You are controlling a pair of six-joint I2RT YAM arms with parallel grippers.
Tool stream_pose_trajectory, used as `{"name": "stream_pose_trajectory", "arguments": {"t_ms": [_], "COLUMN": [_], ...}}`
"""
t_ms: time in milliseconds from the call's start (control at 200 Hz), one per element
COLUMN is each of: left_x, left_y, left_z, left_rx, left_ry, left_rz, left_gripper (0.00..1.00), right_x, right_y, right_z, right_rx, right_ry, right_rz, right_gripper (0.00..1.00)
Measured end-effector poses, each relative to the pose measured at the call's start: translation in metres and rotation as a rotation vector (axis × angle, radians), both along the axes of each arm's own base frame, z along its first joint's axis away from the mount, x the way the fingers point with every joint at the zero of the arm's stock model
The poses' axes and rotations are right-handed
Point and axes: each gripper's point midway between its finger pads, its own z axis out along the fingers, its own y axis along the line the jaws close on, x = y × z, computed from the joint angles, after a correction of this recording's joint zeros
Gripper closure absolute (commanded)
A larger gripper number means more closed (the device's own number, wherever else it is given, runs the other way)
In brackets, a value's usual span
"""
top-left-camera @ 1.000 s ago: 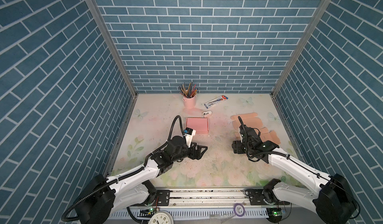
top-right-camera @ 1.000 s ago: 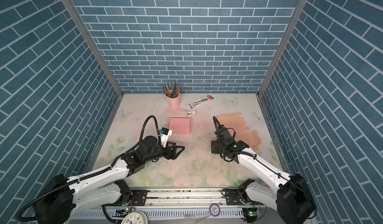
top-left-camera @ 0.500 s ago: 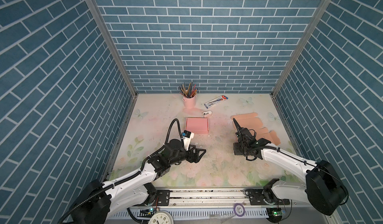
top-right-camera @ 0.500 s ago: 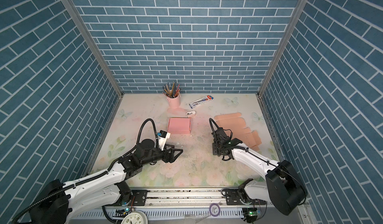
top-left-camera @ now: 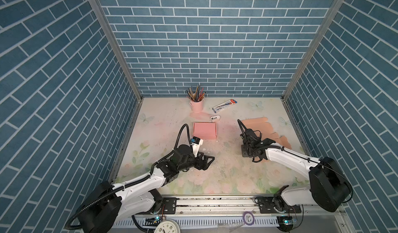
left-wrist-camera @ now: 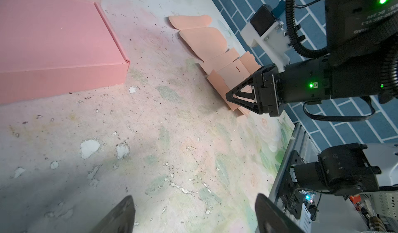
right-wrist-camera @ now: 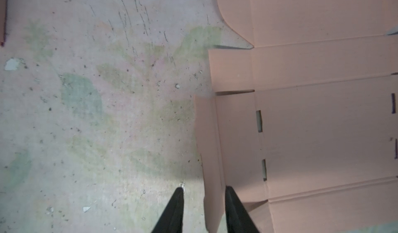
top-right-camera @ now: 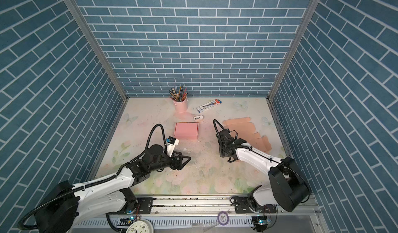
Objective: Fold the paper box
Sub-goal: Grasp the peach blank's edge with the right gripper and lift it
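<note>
The paper box is a flat salmon cardboard blank [top-left-camera: 258, 126] [top-right-camera: 239, 126] lying at the right of the table, also seen in the left wrist view [left-wrist-camera: 206, 40]. My right gripper [top-left-camera: 245, 154] [top-right-camera: 222, 154] points down at its near left edge. In the right wrist view the narrowed jaws of my right gripper [right-wrist-camera: 204, 188] straddle the raised edge of a side flap [right-wrist-camera: 212, 148]. One finger is against the flap and a gap remains at the other. My left gripper [top-left-camera: 210, 162] [left-wrist-camera: 195, 199] hangs wide open over bare table, holding nothing.
A folded pink box [top-left-camera: 204, 130] [left-wrist-camera: 53, 44] stands mid-table. Behind it are a pink pencil cup [top-left-camera: 197, 106], a pencil pack [top-left-camera: 224, 105] and a small white object [top-left-camera: 215, 118]. Blue brick walls close in three sides; a metal rail [top-left-camera: 215, 201] runs along the front.
My right gripper has settled lower at the blank's edge and its jaws have narrowed round the side flap. The left arm has barely shifted and stays wide open.
</note>
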Motion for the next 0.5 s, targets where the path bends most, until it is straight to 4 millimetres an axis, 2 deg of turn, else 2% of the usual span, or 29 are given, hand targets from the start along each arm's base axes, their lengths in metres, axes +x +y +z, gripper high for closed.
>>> {"name": "stream_pose_trajectory", "arguments": {"t_ms": [210, 375, 500], "left_x": [0.0016, 0.0024, 0.0032], "left_y": [-0.0011, 0.0000, 0.0006], "left_z": [0.0034, 0.0022, 0.0020], "left_rx": [-0.011, -0.005, -0.004], "left_ry": [-0.012, -0.010, -0.010], "left_rz": [0.002, 0.010, 0.016], "left_gripper": [0.12, 0.12, 0.12], "right_x": [0.0013, 0.0025, 0.0032], "right_y": [-0.0026, -0.0058, -0.0082], "right_z": [-0.0088, -0.0088, -0.0076], "right_rx": [-0.039, -0.060, -0.072], "right_ry": [0.021, 0.014, 0.007], "right_rz": [0.002, 0.001, -0.003], "right_gripper": [0.75, 0.83, 0.86]}}
